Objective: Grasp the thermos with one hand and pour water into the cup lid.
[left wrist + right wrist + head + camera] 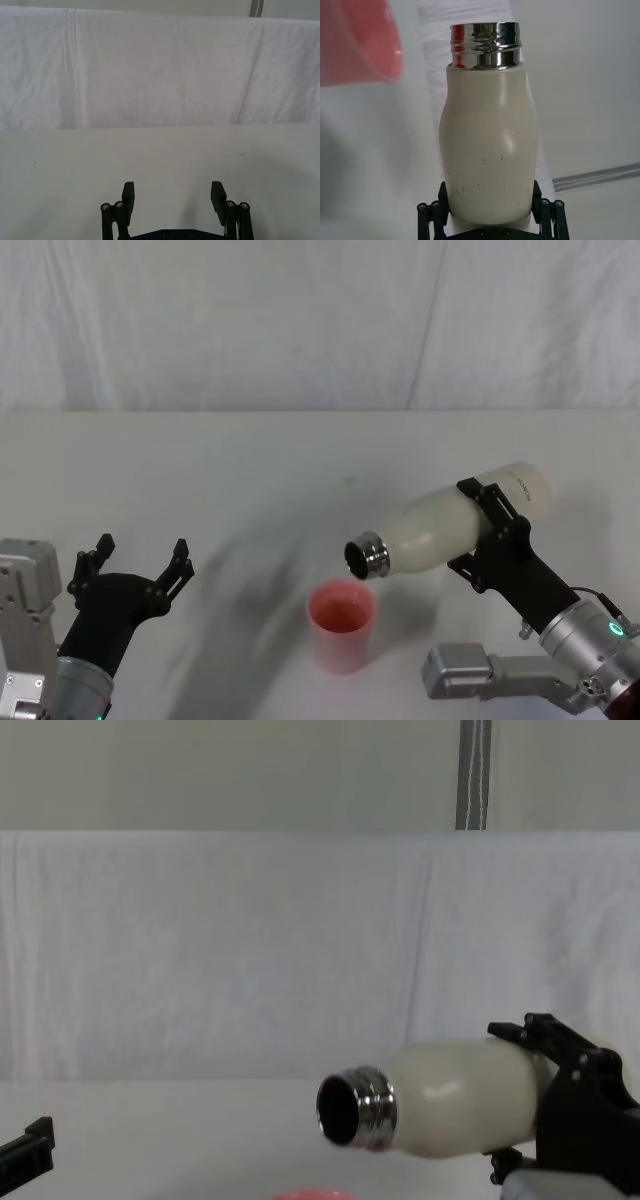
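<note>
The cream-white thermos (pixel 455 523) is held in the air, tipped nearly on its side, steel neck (pixel 366 556) pointing left and slightly down. My right gripper (pixel 487 535) is shut on its body, a black jaw on each side. In the right wrist view the thermos (pixel 490 150) sits between the jaws, and the chest view shows the thermos (pixel 450 1098) with its open mouth facing left. The pink cup lid (pixel 341 623) stands upright on the table just below the mouth; its rim (pixel 310 1195) peeks up in the chest view. My left gripper (pixel 135 565) hovers open at the near left, holding nothing.
A white table (pixel 250 470) stretches out in front, with a white cloth backdrop (pixel 320 320) behind it. A grey arm link (pixel 470 670) lies low at the near right beside the cup lid.
</note>
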Action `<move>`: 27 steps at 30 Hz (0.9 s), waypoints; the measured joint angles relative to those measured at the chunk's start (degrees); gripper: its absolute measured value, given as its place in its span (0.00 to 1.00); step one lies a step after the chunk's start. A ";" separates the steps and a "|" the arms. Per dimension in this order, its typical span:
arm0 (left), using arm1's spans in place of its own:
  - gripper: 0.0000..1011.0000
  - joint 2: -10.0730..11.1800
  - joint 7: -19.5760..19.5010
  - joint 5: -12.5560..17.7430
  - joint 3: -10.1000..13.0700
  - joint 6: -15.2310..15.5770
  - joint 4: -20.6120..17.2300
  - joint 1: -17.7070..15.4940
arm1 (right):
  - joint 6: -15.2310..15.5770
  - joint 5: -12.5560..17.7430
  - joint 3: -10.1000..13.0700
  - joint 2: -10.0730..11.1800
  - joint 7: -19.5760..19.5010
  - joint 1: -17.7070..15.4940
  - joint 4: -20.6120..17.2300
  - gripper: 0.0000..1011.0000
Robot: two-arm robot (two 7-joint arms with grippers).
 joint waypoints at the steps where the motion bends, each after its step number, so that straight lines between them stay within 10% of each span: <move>1: 0.99 0.00 0.00 0.00 0.00 0.00 0.00 0.00 | -0.18 0.53 0.17 -0.10 0.14 -0.09 -0.09 0.94; 16: 0.99 0.00 0.00 0.00 0.00 0.00 0.00 0.00 | -4.07 17.18 6.64 -3.48 7.19 -2.59 -3.39 0.94; 27: 0.99 0.00 0.00 0.00 0.00 0.00 0.00 0.00 | -4.40 37.50 13.83 -7.84 17.32 -4.31 -5.15 0.94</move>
